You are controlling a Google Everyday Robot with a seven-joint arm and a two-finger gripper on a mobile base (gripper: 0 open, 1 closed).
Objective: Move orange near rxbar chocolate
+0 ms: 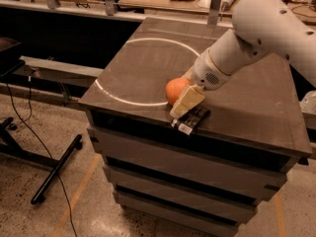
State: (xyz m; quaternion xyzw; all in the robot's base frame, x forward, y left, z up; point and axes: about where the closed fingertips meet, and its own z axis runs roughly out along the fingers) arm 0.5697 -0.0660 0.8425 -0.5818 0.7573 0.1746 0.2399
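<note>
The bar (192, 120) lies by the front edge of the counter (128, 78). The orange (174, 89) is just behind it, close enough for the job. The hand (183, 101) is right against the orange, but it cannot be told if it grips it.

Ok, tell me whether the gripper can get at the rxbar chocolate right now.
Not yet: the gripper hangs just above the rxbar chocolate, but its fingers are still around the orange.
</note>
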